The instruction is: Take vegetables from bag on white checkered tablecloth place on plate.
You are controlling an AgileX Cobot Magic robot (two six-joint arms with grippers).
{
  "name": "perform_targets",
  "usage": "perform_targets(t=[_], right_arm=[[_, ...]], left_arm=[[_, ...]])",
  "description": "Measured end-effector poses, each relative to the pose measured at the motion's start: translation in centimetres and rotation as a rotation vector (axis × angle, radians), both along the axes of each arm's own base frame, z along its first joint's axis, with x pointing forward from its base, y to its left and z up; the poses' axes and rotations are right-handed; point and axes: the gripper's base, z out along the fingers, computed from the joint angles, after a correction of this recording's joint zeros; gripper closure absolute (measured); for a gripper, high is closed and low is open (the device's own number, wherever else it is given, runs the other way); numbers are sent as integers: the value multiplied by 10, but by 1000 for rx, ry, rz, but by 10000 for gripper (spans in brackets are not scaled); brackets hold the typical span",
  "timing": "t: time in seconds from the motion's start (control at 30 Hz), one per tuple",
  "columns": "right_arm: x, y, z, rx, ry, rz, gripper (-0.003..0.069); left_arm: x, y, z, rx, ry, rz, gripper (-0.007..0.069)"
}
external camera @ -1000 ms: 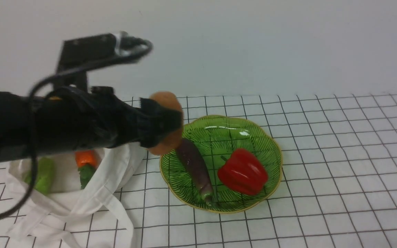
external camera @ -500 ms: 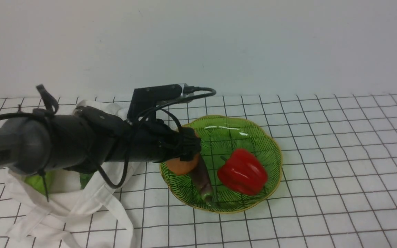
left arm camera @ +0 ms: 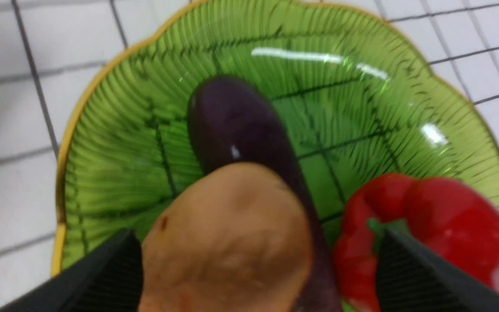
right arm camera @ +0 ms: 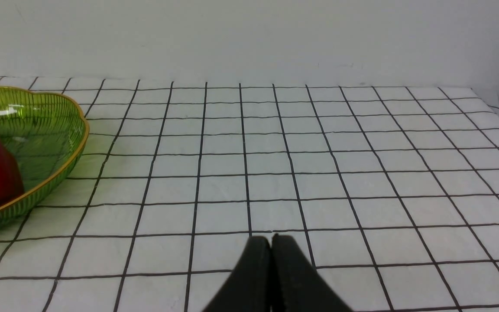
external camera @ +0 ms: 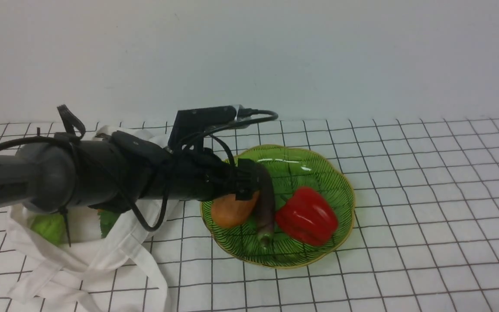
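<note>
On the plate (external camera: 319,164), tan-orange oval potato (external camera: 232,210)

The plate (external camera: 301,173) is showing translucent green with dark leaf-vein lines and a gold rim. The potato (external camera: 230,211) is looking tan-orange, the aubergine (external camera: 266,203) dark purple, the pepper (external camera: 306,216) glossy red. The cloth (external camera: 427,195) is showing white with a thin black grid; the bag (external camera: 102,251) is looking off-white.

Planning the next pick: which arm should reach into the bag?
Left. The left gripper, open over the plate, is next to the bag; the right gripper, shut, has the plate between it and the bag.
</note>
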Motion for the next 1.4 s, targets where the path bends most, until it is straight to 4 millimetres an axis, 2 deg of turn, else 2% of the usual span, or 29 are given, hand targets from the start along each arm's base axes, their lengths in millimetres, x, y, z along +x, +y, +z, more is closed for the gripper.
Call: perform_targets(t=[0.2,0.3,0.37,0.4,0.47,0.57,0.6,0.7,0.73,0.8,0.87,1.0,1.07,1.23,1.4], right_arm=[[0,0,0,0,0,0,675],[0,0,0,0,0,0,675],[0,0,0,0,0,0,675],[0,0,0,0,0,0,675],[0,0,0,0,0,0,675],[0,0,0,0,0,0,675],[0,0,0,0,0,0,675],[0,0,0,0,0,0,675],[0,0,0,0,0,0,675],[0,0,0,0,0,0,675],[0,0,0,0,0,0,675],[0,0,0,0,0,0,675],[0,0,0,0,0,0,675],[0,0,0,0,0,0,675],[0,0,0,0,0,0,675]], left_arm=[[-7,7,40,7,-142,-9,-57],[-14,12,68,4,-234,-13,-17],[-22,16,88,5,-304,-28,41],[-29,19,103,2,-352,-37,101],[-44,25,132,-8,-445,-52,263],[-64,34,162,-28,-547,-59,443],[-76,40,179,-33,-609,-63,547],[-95,49,201,-53,-688,-64,601],[-113,56,218,-77,-749,-64,623],[-122,61,227,-90,-783,-62,627],[-147,72,244,-121,-858,-52,632],[-185,91,254,-157,-945,-37,632],[-200,98,247,-169,-953,-34,632],[-224,109,227,-201,-947,-25,632],[-241,118,216,-216,-967,-9,632]])
